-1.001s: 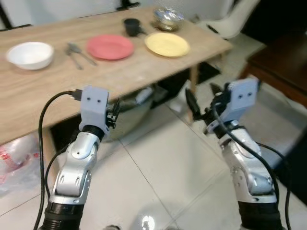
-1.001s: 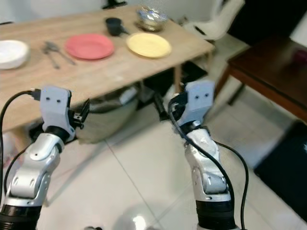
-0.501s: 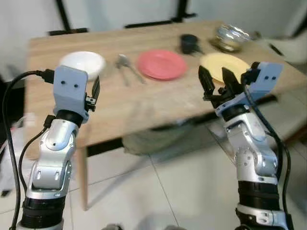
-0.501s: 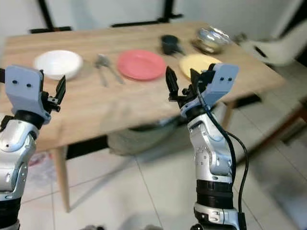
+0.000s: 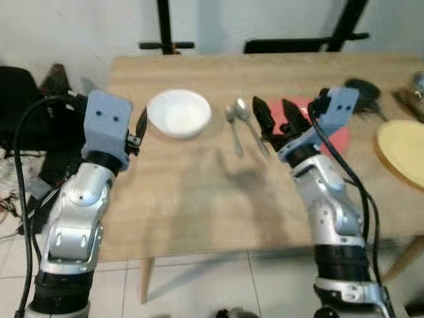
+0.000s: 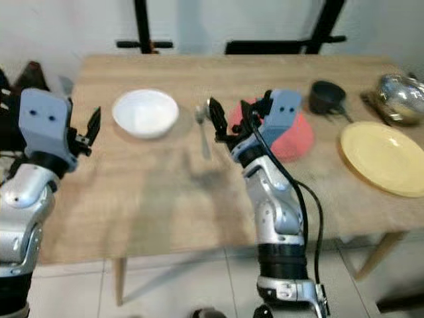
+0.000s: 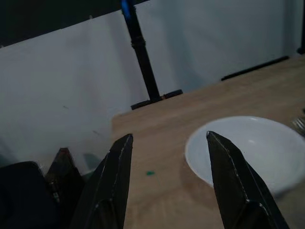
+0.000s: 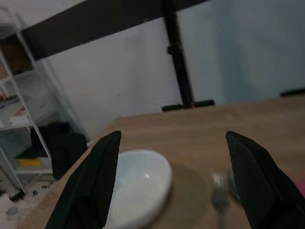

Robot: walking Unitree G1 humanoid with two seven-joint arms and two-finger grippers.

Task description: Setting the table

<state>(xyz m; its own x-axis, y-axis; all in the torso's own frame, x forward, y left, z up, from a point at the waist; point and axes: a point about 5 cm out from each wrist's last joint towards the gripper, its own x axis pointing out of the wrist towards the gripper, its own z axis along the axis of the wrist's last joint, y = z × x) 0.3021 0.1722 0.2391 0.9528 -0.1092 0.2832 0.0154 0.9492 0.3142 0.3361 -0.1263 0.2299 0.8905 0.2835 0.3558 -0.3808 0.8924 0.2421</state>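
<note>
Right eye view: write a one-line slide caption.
Open right gripper hovers over fork and spoon between white bowl and red plate.

Wooden table (image 6: 152,199), light grain. White bowl (image 6: 145,112) near far left corner. Fork (image 5: 232,126) + spoon (image 5: 248,122) side by side mid-table, just right of bowl. Red plate (image 6: 298,136) next, partly hidden. Black cup (image 6: 326,96) twd far edge. Yellow plate (image 6: 381,158) + shiny metal bowl (image 6: 401,96) at right end.
</note>
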